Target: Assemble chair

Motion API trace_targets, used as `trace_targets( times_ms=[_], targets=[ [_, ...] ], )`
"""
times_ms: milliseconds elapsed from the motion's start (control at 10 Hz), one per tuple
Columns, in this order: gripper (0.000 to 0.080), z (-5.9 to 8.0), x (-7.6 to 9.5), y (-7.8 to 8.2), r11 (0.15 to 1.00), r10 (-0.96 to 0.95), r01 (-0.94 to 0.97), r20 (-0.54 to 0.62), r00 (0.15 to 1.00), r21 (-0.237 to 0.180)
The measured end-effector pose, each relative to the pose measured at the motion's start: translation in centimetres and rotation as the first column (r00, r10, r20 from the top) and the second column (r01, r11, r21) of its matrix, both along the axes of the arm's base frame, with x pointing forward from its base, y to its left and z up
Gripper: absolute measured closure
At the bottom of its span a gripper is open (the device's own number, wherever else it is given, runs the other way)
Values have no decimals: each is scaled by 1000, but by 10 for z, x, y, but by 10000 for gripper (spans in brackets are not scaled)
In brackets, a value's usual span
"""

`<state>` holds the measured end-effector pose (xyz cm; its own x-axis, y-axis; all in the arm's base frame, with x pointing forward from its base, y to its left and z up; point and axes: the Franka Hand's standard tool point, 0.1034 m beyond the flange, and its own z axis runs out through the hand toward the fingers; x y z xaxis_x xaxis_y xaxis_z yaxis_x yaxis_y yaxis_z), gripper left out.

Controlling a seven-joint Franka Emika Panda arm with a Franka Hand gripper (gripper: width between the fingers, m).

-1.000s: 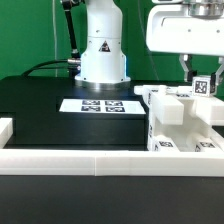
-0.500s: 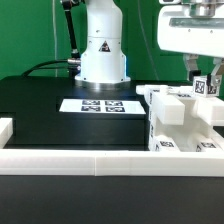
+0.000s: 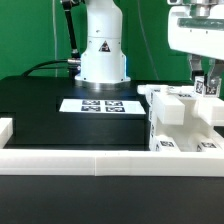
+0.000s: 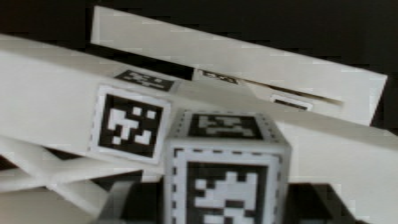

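In the exterior view, the gripper [image 3: 207,72] has stayed at about the same spot over the last second; part of the hand is now cut by the frame's edge. A small tagged white post [image 3: 210,87] is seen pinched between the fingers, the jaws closed partway on it. The chair [image 3: 180,115], a stepped white cluster of slabs and blocks, is found at about four o'clock from the frame's centre, behind the long low rail [image 3: 80,160]; it has shifted slightly to the right. The marker board [image 3: 98,105] lies flat on the black table [image 3: 40,100] near centre. In the wrist view the tagged post [image 4: 222,165] is seen close up before white slabs. The post is judged to be in the grip; releasing it remains to be done.
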<state>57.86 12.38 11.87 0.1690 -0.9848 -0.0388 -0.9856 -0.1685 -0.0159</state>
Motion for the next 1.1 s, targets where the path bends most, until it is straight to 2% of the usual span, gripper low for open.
trace_targets(
  times_ms=[400,600,700,1100],
  targets=[
    [512,0,-1,0,982,-189,189,-12,982,1],
    [512,0,-1,1,957,-290,290,-18,957,1],
    [512,0,-2,2,913,-407,407,-26,913,1],
    [512,1,-2,5,865,-501,502,-38,865,15]
  ],
)
